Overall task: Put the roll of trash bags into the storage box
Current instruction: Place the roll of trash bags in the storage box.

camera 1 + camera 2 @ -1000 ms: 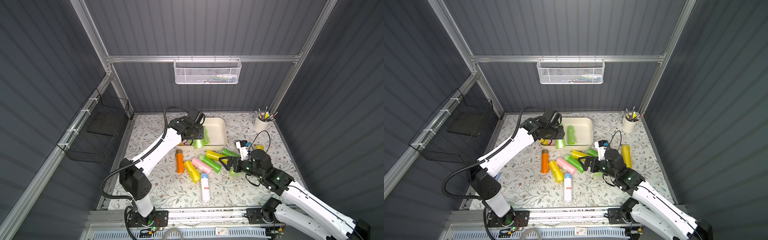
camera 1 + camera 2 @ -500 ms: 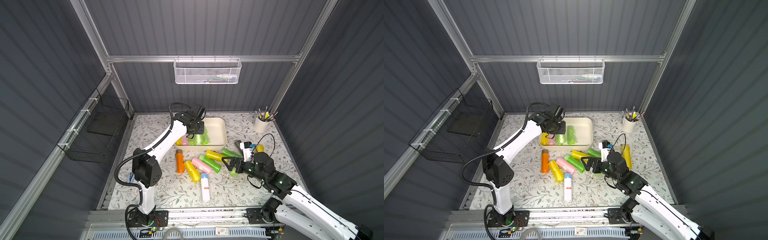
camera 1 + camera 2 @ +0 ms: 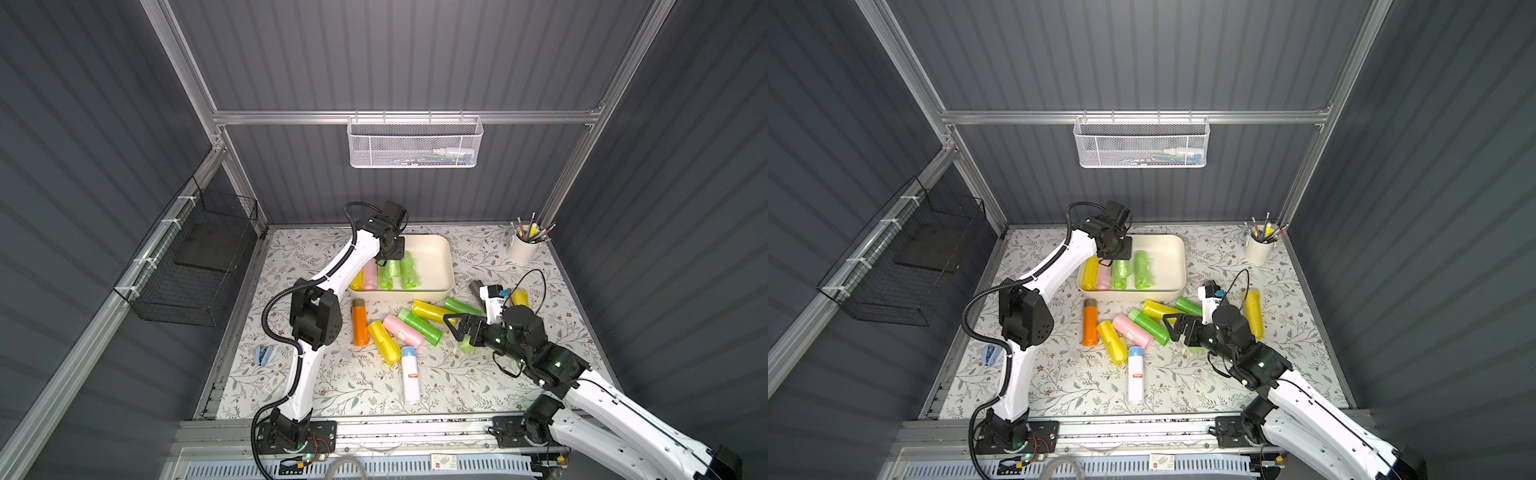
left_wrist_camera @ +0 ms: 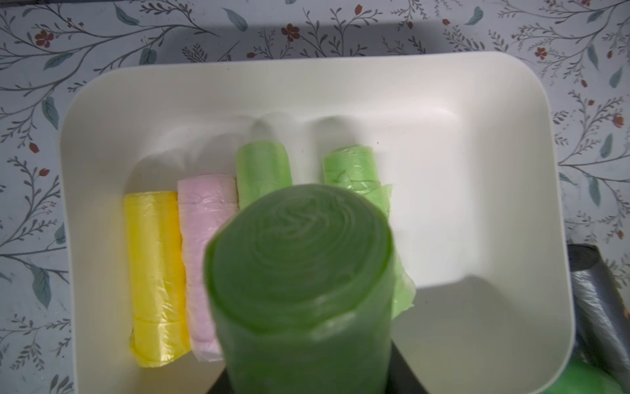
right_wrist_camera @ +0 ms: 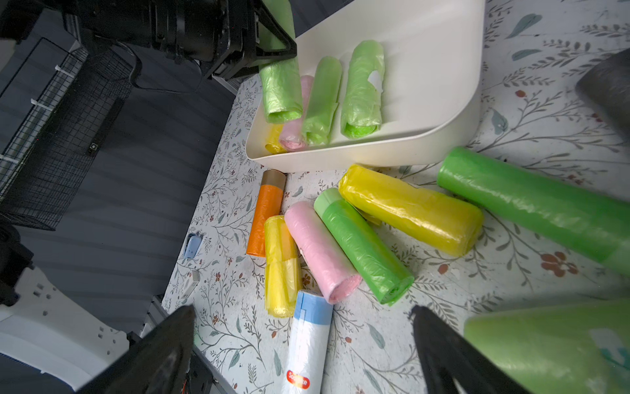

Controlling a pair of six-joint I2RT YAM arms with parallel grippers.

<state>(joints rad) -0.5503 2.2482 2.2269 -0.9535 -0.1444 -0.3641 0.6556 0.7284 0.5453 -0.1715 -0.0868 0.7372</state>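
Smooth, matt plastic storage box (image 4: 470, 191)

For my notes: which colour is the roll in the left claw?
Green roll; clearest in left wrist view.

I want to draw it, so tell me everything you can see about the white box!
The box is shallow, cream-white and rectangular, with rounded corners and smooth walls that look plastic. It sits flat on the flowery table near the back wall, open on top. Inside, a yellow roll, a pink roll and two light green rolls lie side by side. The left gripper holds a green roll over it.
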